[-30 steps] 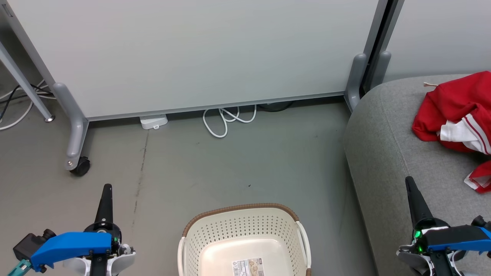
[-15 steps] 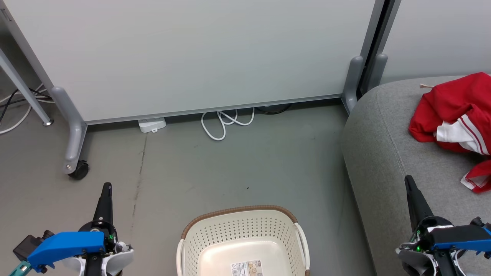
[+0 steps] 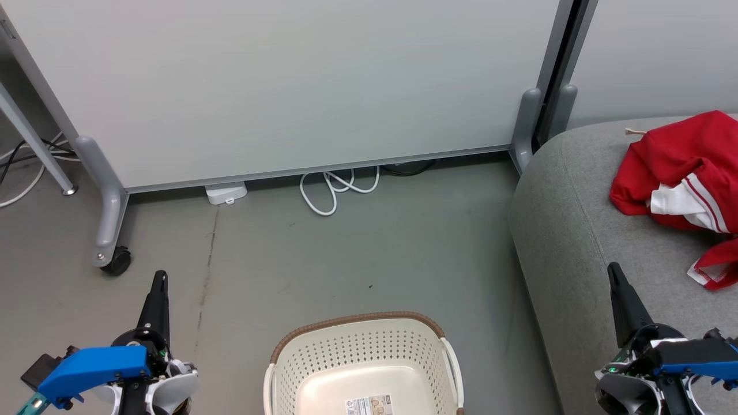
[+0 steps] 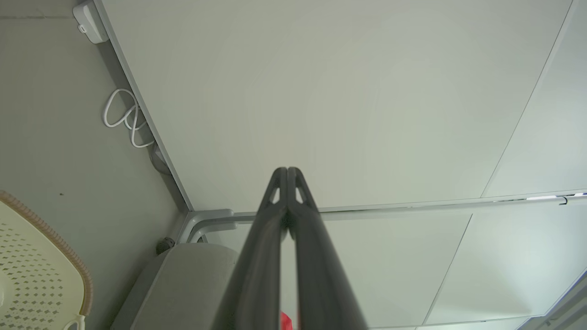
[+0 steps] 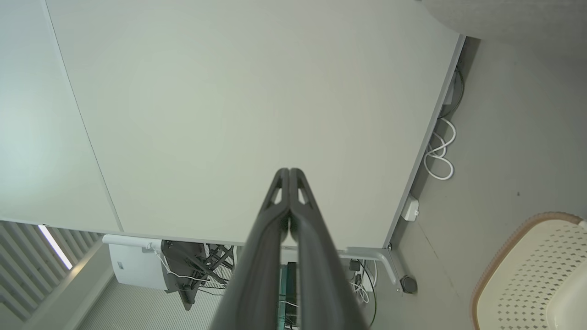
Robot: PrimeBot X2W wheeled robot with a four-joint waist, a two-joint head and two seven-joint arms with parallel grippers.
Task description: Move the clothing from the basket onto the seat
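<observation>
Already done, by the look of it. Red shirt (image 3: 674, 155) crumpled up on the grey seat (image 3: 576, 230), toward the back, well apart from the basket (image 3: 357, 346). Just a label (image 3: 372, 405) inside the basket, as far as can be seen, down on the floor (image 3: 346, 259) beside the seat.

Left claw (image 3: 158, 282) pinched tight, tips touching, holding nothing, over bare floor to the left of the basket. Right claw (image 3: 614, 274) pinched tight too, nothing in it, over the front part of the seat, near the shirt but not touching.

Could go wrong from here: one red bit with white trim lying closest to the right claw. A careless swing of that arm toward it, then a snag, a drag, and maybe the shirt down on the floor. Best to keep that arm clear of the cloth. Also mind the basket: light plastic, probably easy to knock or tip with a low arm. White cord (image 3: 331, 190) by the big board (image 3: 288, 86) well away, so likely no trouble.
</observation>
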